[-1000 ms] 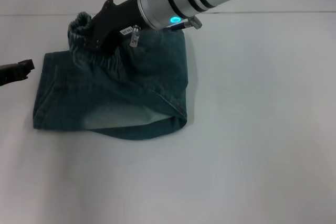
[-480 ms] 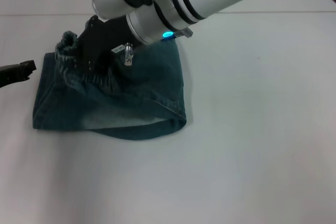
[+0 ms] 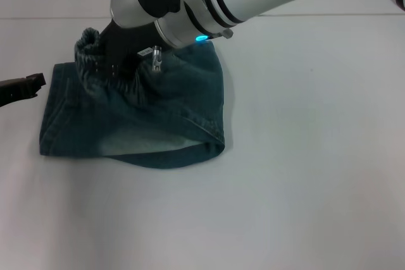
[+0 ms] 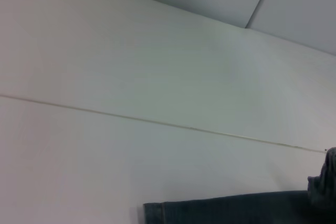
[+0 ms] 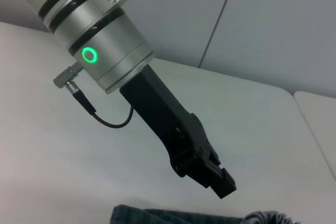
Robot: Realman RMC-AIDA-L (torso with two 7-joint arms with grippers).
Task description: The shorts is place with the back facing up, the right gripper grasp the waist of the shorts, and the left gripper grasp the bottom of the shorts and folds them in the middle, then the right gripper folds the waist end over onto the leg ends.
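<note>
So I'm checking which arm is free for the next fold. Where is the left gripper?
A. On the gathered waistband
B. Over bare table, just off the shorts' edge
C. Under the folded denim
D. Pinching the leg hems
B: in the head view the left gripper sits over the table, apart from the shorts. The right gripper is at the gathered waistband.

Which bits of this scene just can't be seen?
- Head view: the right end effector meets the shorts behind its own black body, so the contact is hidden.
- Head view: the left end effector is cut off by the picture's edge.
- Head view: the fold hides the shorts' under layer.
- Left wrist view: the bottom edge cuts off all but a strip of shorts.
</note>
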